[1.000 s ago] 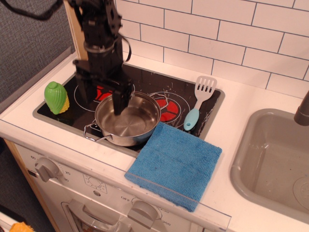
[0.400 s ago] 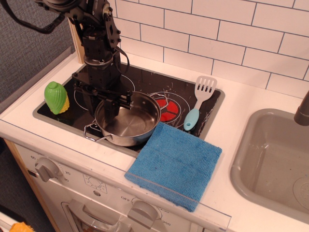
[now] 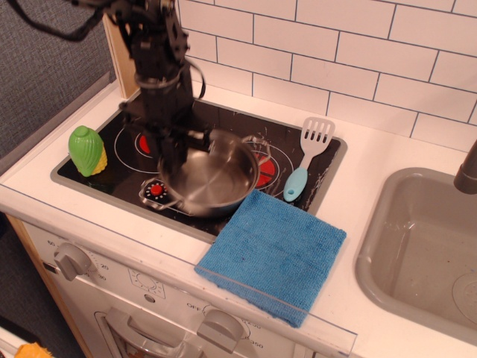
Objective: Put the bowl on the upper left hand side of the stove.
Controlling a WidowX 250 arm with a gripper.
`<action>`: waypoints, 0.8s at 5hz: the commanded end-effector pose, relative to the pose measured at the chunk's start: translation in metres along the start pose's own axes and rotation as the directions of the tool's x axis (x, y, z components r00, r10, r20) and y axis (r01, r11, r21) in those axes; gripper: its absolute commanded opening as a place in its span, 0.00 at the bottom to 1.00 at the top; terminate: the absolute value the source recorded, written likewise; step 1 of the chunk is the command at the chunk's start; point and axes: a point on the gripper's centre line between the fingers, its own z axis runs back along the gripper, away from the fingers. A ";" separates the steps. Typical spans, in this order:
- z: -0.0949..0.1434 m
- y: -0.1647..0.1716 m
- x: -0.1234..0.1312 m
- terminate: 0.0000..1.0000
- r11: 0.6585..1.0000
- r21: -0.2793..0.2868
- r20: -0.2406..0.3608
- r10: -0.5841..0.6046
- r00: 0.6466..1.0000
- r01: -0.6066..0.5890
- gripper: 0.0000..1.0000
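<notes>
The bowl (image 3: 218,179) is a shiny steel pot, blurred and tilted, lifted a little off the front middle of the stove (image 3: 227,123). The black gripper (image 3: 174,158) comes down from the upper left and is shut on the bowl's left rim. The left red burner (image 3: 143,142) shows beside the arm. The right burner (image 3: 262,165) is partly hidden by the bowl. A small red dial (image 3: 154,190) shows at the stove's front edge below the bowl.
A green-and-yellow toy corn (image 3: 87,151) stands at the stove's left edge. A spatula (image 3: 309,155) with a blue handle lies on the stove's right side. A blue cloth (image 3: 272,252) lies in front of it. A grey sink (image 3: 421,246) is at the right. A tiled wall (image 3: 335,52) is behind.
The gripper has closed on the bowl's left rim and raised it. The bowl has tilted and shifted a little right and back, uncovering the red dial. The blue cloth has shifted slightly.
</notes>
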 end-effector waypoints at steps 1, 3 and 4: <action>0.034 0.058 0.051 0.00 0.991 0.011 0.087 0.129 0.988 -0.131 0.00; 0.007 0.096 0.052 0.00 0.979 0.030 0.022 0.203 0.979 -0.203 0.00; -0.001 0.099 0.052 0.00 0.978 0.033 0.007 0.206 0.979 -0.206 0.00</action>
